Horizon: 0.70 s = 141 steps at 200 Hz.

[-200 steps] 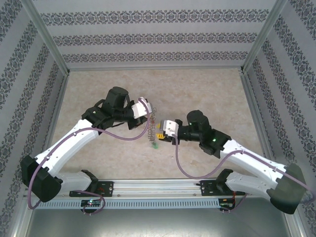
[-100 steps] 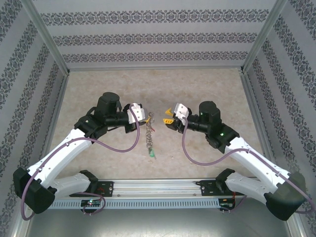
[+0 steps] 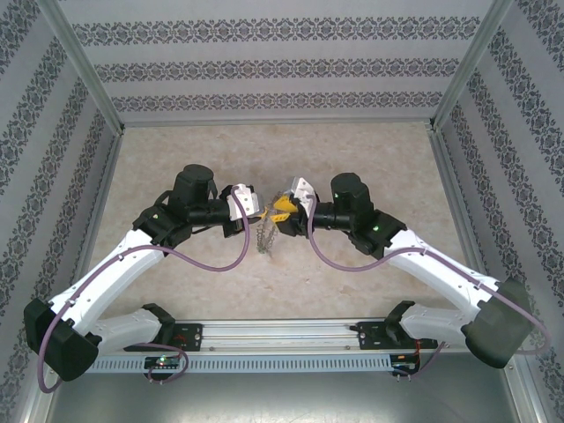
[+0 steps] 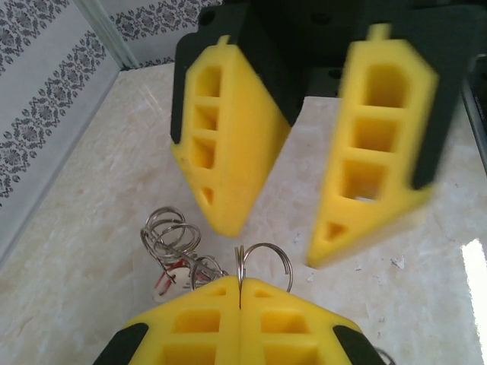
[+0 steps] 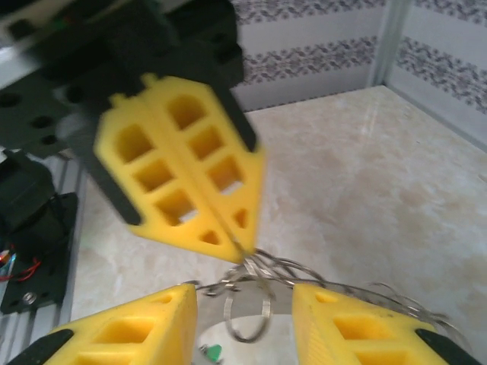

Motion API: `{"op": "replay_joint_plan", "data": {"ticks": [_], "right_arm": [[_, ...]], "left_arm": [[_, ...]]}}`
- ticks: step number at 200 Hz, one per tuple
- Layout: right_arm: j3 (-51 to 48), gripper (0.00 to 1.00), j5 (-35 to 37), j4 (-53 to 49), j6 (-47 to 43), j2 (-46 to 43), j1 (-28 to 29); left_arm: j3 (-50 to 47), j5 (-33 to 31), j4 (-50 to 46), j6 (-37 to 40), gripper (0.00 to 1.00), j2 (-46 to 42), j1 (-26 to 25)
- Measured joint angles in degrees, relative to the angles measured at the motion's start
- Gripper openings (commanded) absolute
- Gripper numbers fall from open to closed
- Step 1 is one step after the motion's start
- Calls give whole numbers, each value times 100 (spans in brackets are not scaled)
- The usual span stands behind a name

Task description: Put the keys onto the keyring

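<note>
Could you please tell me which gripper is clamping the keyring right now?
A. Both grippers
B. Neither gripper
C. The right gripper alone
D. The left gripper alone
D: the left gripper has its fingers pressed together on a wire loop of the keyring, while the right gripper has its fingers apart, one on either side of the wire without clamping it.

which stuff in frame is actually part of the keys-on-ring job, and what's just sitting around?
Part of the job:
- keyring, pinched in the shut left gripper
- right gripper, open, facing the ring
- red bit among the loops, likely a key
- small green bit hanging from the ring, likely a key or tag

Just sitting around:
- white crumbs on the table
- purple cables
</note>
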Motion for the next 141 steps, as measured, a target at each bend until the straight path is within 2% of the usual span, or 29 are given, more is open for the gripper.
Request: {"op": "replay_joint_plan", "data": {"ticks": [58,80,93,106,117,141], "right_arm": [[-44,39,-216,162,466,295,-116],[-68,34,-321,232,575,374,-120],[-68,24,-400,284,621,442,-120],[-74,24,-446,332,656,472,-118],[-87,16,-448,352,654,472,-120],[-127,11,-466,352,520,437,-120]], "left_arm": [[0,0,13,-7,0,0,0],[0,0,50,-17,0,0,0],[0,-2,83,-20,0,0,0],[0,-28,101,-22,0,0,0],[0,-55,122,-22,0,0,0],[0,-155,127,-33,0,2,0]]}}
